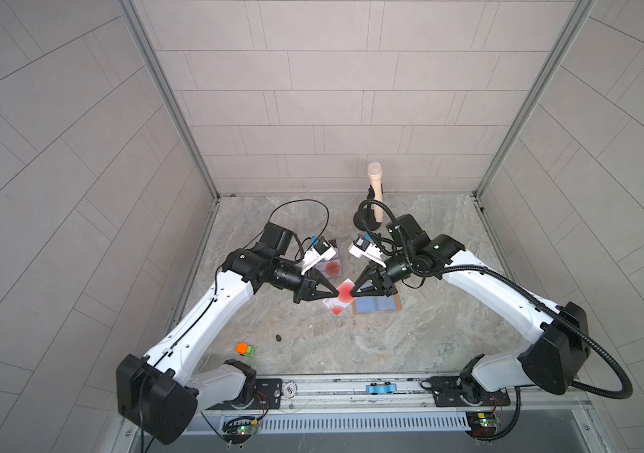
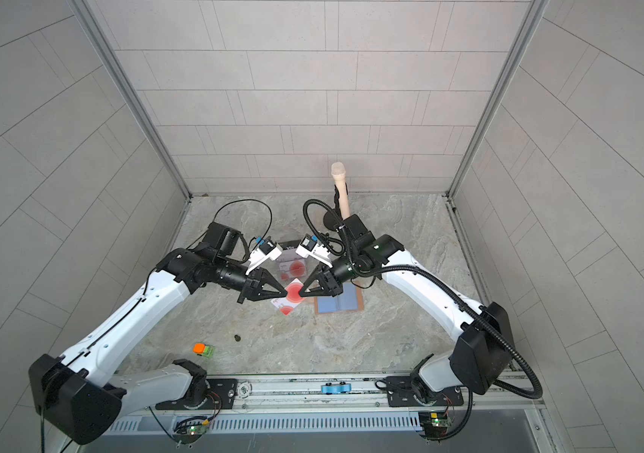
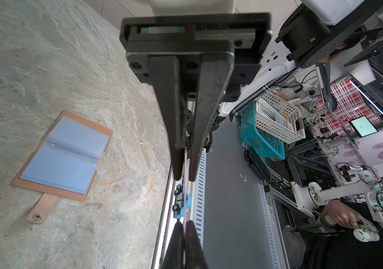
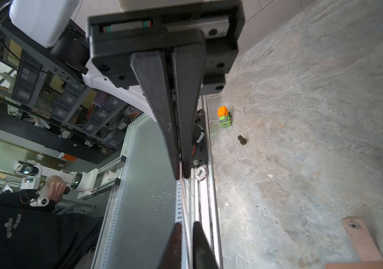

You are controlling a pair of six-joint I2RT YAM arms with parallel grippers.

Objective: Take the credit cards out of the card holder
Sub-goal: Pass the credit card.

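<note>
the card (image 1: 341,301) hangs above mid-surface, left jaws and right jaws each pinched narrow on opposite sides, its long axis slanting nearward, holder (image 1: 376,305) beside the right jaws.

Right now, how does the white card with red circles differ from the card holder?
The white card is one thin sheet, white with red circles; the card holder is a tan booklet, open, showing blue-grey sleeves. The card is held up between the left gripper and right gripper; the holder lies flat on the table. Both are rectangular.
</note>
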